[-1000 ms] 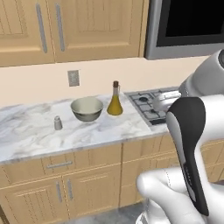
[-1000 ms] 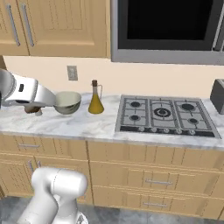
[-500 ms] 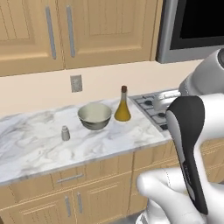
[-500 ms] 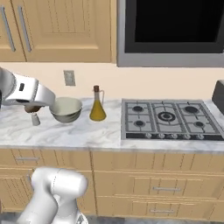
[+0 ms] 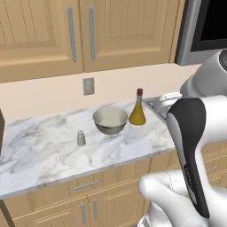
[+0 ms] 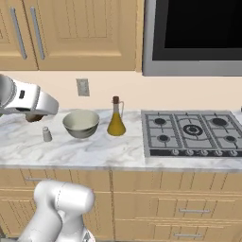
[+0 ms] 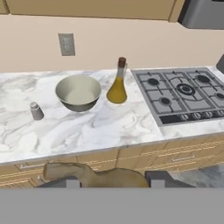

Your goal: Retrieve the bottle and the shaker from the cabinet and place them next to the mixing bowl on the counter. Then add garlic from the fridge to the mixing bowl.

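The silver mixing bowl (image 5: 110,119) (image 6: 81,124) (image 7: 78,92) stands on the white marble counter (image 5: 44,150) (image 6: 108,151) (image 7: 109,127). The bottle (image 5: 138,111) (image 6: 116,122) (image 7: 117,87) of yellow liquid stands upright just to its right. The small grey shaker (image 5: 81,138) (image 6: 47,134) (image 7: 36,111) stands to its left. My gripper (image 6: 34,116) (image 7: 111,180) hovers in front of the counter, short of its front edge. It is shut on a tan-brown lumpy garlic (image 7: 100,177) (image 6: 33,116). The fridge is out of view.
A gas cooktop (image 6: 191,132) (image 7: 183,94) lies right of the bottle, under a dark microwave (image 6: 194,33). Panelled wall cabinets with grey bar handles (image 5: 80,33) hang above. A wall outlet (image 6: 82,87) sits behind the bowl. Drawers (image 6: 179,208) run below the counter.
The base has driven, so the whole scene has slid right and come closer in both base views. Bowl, bottle and shaker keep their places on the counter. The gripper stays shut.
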### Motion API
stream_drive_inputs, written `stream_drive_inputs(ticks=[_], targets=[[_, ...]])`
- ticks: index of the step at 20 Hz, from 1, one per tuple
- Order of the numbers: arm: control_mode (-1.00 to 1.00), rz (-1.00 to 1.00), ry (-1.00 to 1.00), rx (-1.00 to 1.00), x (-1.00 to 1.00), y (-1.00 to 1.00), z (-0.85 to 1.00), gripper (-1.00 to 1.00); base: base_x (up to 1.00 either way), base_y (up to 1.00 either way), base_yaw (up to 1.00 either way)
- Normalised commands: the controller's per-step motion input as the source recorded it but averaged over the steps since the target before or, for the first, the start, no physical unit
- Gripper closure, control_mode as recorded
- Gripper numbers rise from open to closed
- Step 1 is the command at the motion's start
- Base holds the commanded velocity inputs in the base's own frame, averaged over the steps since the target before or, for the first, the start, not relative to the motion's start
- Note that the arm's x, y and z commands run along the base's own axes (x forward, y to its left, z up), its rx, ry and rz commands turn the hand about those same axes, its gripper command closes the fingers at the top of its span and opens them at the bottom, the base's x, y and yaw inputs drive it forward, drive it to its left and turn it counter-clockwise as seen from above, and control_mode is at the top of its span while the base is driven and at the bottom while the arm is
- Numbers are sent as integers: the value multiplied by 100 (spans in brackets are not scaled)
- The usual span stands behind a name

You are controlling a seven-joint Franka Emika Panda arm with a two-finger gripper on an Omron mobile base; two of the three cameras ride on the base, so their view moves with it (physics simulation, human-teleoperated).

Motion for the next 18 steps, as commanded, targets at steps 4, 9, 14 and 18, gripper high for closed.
stream_drive_inputs(ticks=[4, 9, 14, 18], targets=[[100, 0, 0, 0, 0, 0, 0, 100, 42, 17, 0], [100, 0, 0, 0, 0, 0, 0, 100, 35, 13, 0], [100, 0, 0, 0, 0, 0, 0, 100, 28, 11, 0], [100, 0, 0, 0, 0, 0, 0, 100, 1, 1, 0]])
